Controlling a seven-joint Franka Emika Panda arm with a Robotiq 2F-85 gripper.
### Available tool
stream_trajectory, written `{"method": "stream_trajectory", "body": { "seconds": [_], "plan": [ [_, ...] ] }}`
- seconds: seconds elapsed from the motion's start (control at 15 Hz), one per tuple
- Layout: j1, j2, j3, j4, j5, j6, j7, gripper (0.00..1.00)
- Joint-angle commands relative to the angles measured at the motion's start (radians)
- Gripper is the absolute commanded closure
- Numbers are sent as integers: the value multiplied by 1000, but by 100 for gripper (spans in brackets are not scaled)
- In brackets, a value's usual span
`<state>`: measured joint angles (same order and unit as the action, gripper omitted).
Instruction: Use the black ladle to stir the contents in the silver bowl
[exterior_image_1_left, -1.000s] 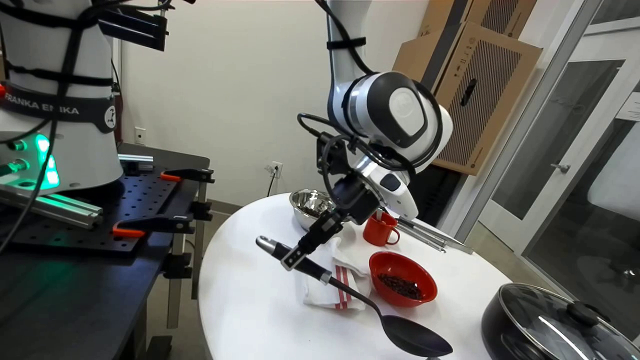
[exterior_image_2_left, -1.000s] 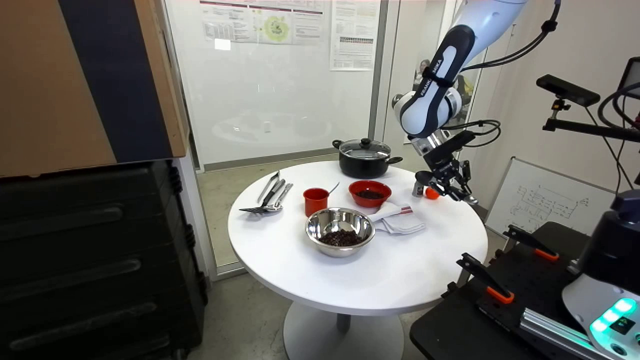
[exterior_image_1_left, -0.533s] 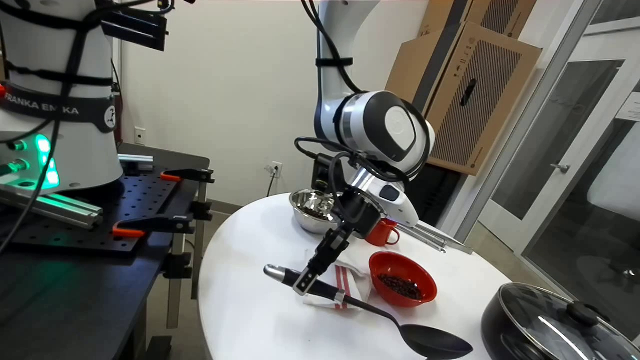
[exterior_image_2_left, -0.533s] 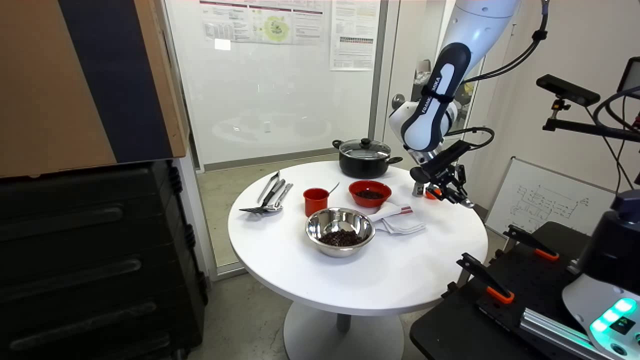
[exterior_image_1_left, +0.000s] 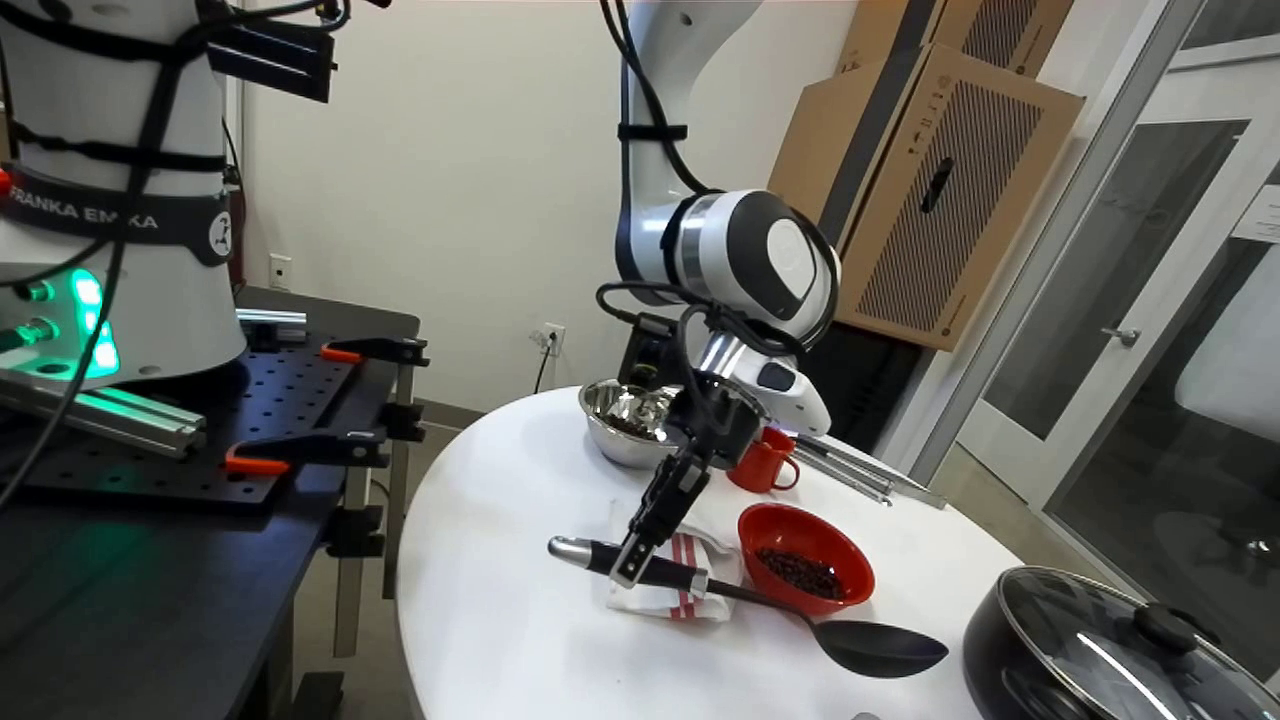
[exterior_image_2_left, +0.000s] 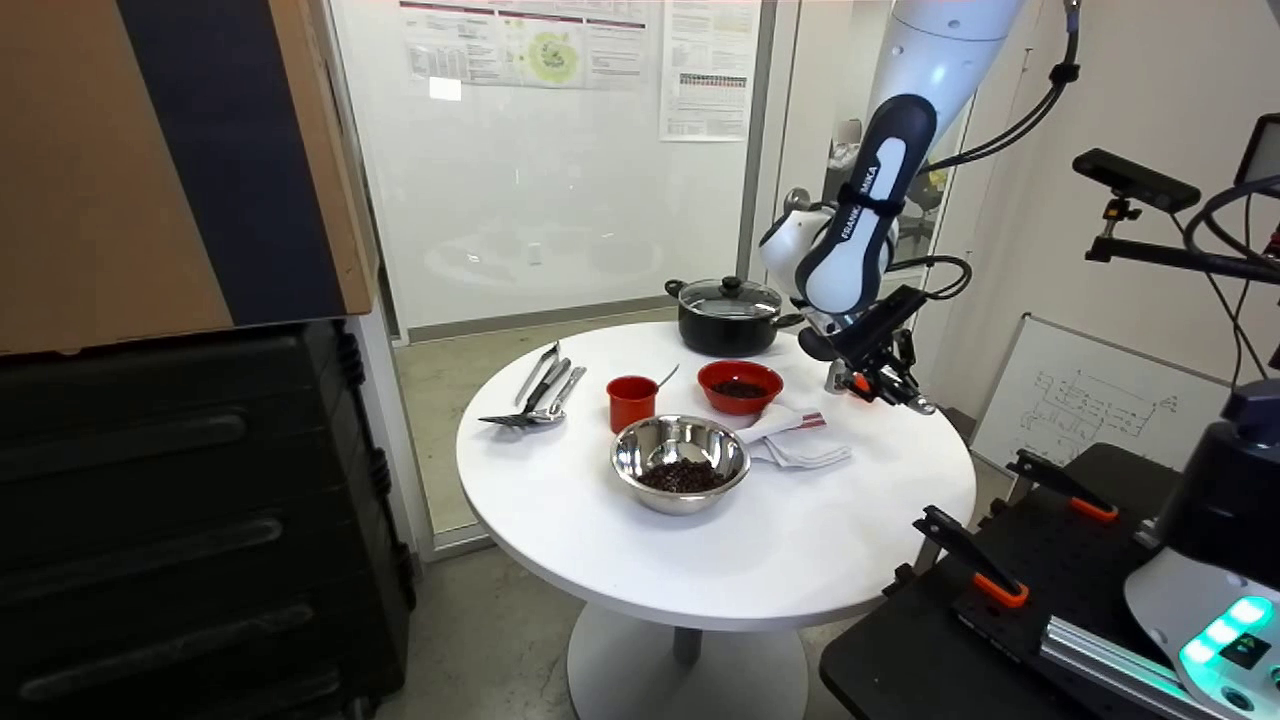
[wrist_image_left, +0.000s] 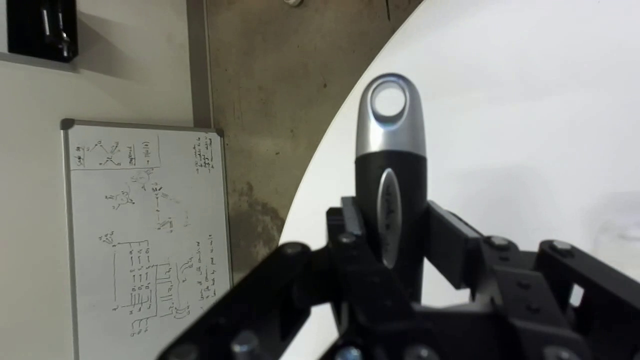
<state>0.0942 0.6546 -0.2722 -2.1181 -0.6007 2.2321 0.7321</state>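
Has the black ladle (wrist_image_left: 392, 185) clamped in the gripper (wrist_image_left: 393, 222), with fingers (wrist_image_left: 456, 250) pressed on both sides of the dark handle, near the silver end cap. Holds it in the air above the round white table (exterior_image_2_left: 560, 520); in an exterior view, points the scoop (exterior_image_1_left: 880, 648) toward the glass-lidded black pot (exterior_image_1_left: 992, 655). In that same view, crosses in front of the white towel (exterior_image_2_left: 808, 448) with red stripes and runs close by the red bowl (exterior_image_1_left: 800, 525), partly filled with dark pieces (exterior_image_1_left: 800, 572). Is well apart from the silver bowl (exterior_image_2_left: 676, 438) in both exterior views. Can see dark bean-like pieces (exterior_image_2_left: 684, 477) gathered at the bottom of the silver bowl, and a red mug (exterior_image_2_left: 631, 405) standing upright near it. Across the mug from the red bowl, can see kitchen utensils (exterior_image_2_left: 545, 387) laid together near the table's edge. Farther out, can make out a whiteboard (wrist_image_left: 150, 240) covered in handwriting and propped against the wall, a black bench (exterior_image_1_left: 100, 600) with two black-and-orange clamps (exterior_image_1_left: 325, 448) fixed along its edge, and stacked cardboard boxes (exterior_image_1_left: 980, 230).
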Motion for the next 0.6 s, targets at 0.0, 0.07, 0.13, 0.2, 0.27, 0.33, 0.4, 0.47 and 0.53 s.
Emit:
{"method": "stream_trajectory", "body": {
  "seconds": [0.0,0.07,0.13,0.2,0.27,0.33,0.4,0.47,0.53],
  "plan": [
    [-56,28,31,18,73,17,-57,92],
    [-71,34,41,25,105,12,-90,92],
    [-75,41,41,31,127,13,-106,92],
    [-76,48,38,38,144,15,-118,92],
    [-75,53,35,45,155,16,-127,92],
    [-73,56,31,51,162,20,-134,92],
    [-69,60,28,59,166,22,-137,92],
    [-66,64,28,66,171,23,-141,92],
    [-61,68,27,72,172,26,-141,92]
  ]
}}
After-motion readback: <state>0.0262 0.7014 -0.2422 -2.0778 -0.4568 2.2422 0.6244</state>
